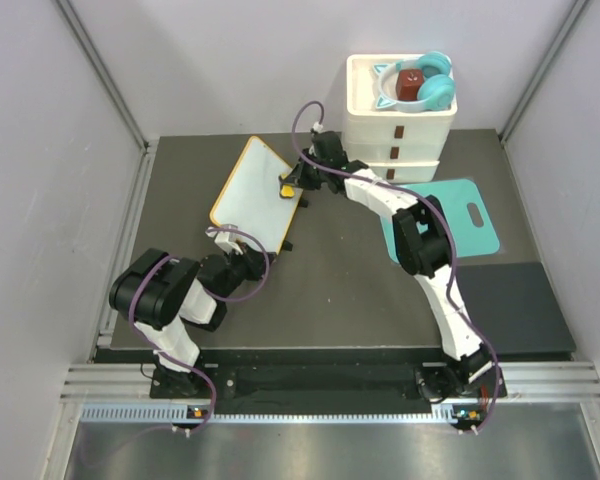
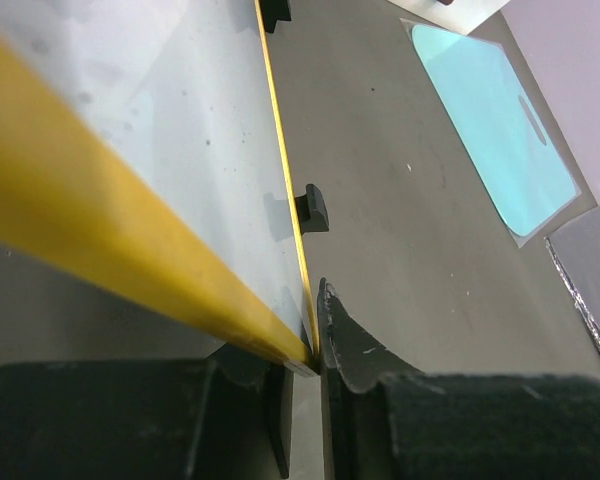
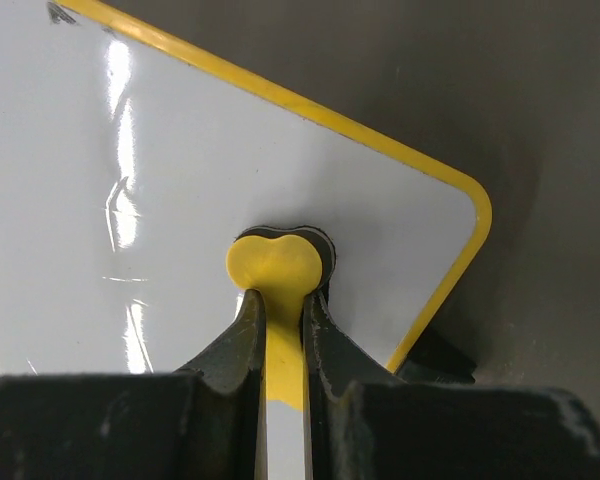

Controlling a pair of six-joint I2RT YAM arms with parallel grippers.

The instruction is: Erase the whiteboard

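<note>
On the table [image 1: 340,290], the yellow-framed whiteboard [image 1: 253,195] is showing nearly blank; left jaws are gripping its edge, right jaws an eraser [image 3: 275,265].

The small rectangular whiteboard [image 1: 250,195] has a glossy white face, blank apart from a few faint grey specks, inside a rounded orange-yellow frame with black feet. The small plastic eraser [image 3: 278,262] is bright yellow with a black pad beneath. The flat plastic cutting board [image 1: 475,238] is teal. The stacked drawer unit [image 1: 400,135] is white with brown handles, and the surface [image 1: 340,290] is dark grey.
</note>
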